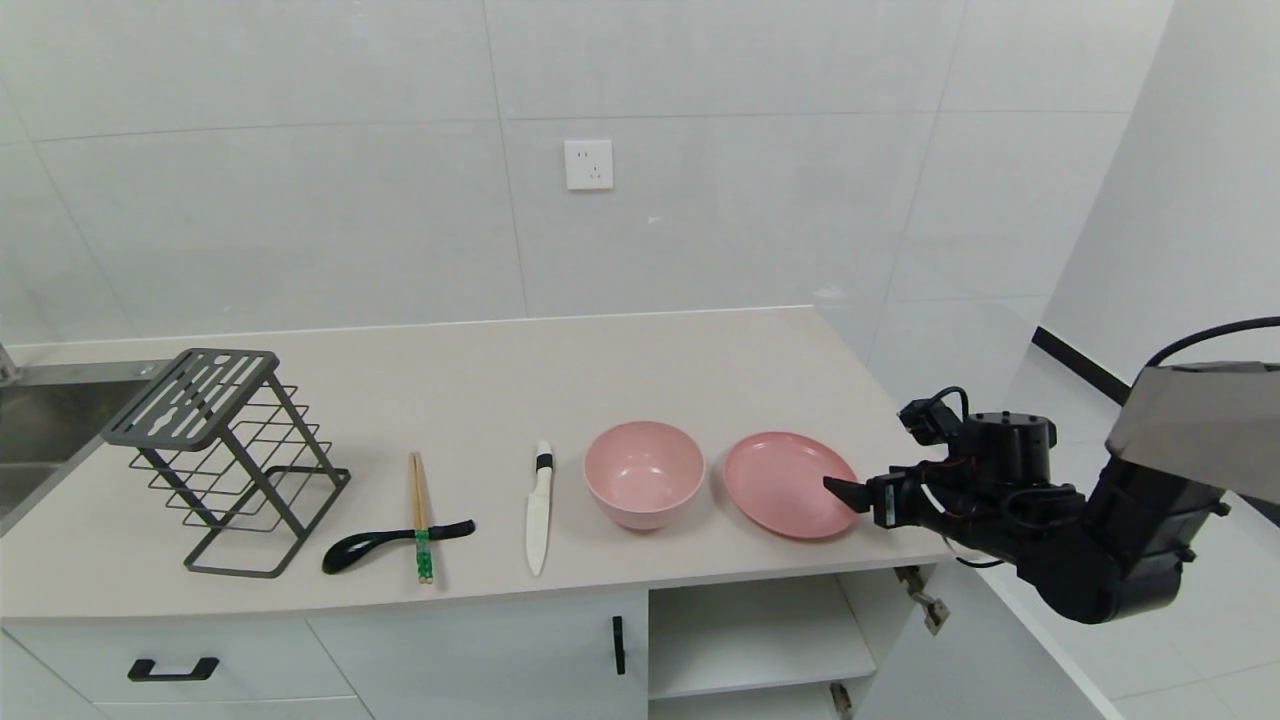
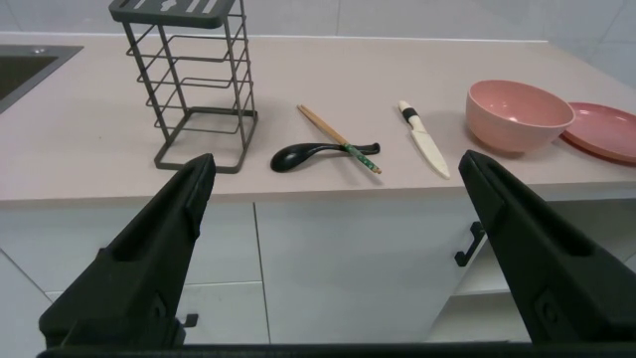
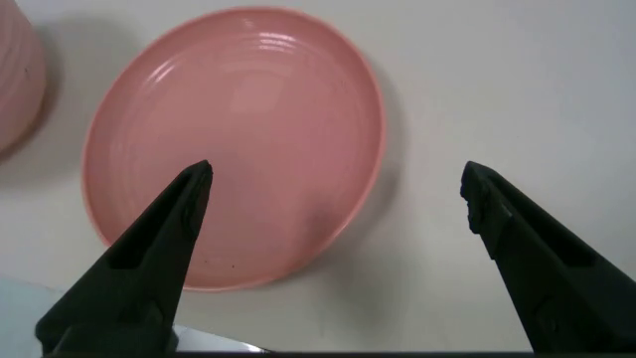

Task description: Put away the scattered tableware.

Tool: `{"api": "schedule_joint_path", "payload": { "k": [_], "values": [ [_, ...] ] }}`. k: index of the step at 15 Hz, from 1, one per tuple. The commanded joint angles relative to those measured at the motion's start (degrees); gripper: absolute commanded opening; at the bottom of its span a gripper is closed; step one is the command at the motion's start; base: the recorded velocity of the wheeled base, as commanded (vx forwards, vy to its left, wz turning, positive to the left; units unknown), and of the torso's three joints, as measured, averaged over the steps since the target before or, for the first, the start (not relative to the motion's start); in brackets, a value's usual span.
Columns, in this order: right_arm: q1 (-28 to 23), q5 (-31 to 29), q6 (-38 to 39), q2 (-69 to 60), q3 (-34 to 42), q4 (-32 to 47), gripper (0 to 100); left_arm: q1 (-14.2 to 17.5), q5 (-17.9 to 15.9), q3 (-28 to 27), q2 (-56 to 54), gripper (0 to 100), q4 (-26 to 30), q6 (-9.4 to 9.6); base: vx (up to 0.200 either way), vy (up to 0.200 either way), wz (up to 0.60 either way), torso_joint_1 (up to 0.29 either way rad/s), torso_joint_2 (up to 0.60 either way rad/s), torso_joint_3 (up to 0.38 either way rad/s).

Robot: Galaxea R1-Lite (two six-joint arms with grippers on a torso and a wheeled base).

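A pink plate lies at the right end of the counter, with a pink bowl to its left. Further left are a white knife, wooden chopsticks crossing a black spoon, and a grey wire rack. My right gripper hovers open at the plate's right rim; its wrist view has the plate under the open gripper. My left gripper is open and empty, out in front of the counter's front edge, facing the spoon and knife.
A sink adjoins the counter's left end. Under the plate an open cabinet with a shelf stands beside a shut door and a drawer. The counter ends just right of the plate.
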Motion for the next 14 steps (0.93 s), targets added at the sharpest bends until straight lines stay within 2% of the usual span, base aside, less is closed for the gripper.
{"api": "schedule_joint_path", "payload": {
  "k": [1, 14],
  "values": [
    [0.51, -0.05, -0.01, 2.52, -0.28, -0.13, 100, 0.00, 0.01, 0.00, 0.07, 100, -0.02, -0.02, 0.000, 0.000, 0.00, 0.000, 0.00, 0.000],
    [3.24, 0.21, 0.08, 8.06, -6.52, -0.04, 100, 0.00, 0.01, 0.00, 0.07, 100, -0.02, -0.02, 0.000, 0.000, 0.00, 0.000, 0.00, 0.000]
  ]
}}
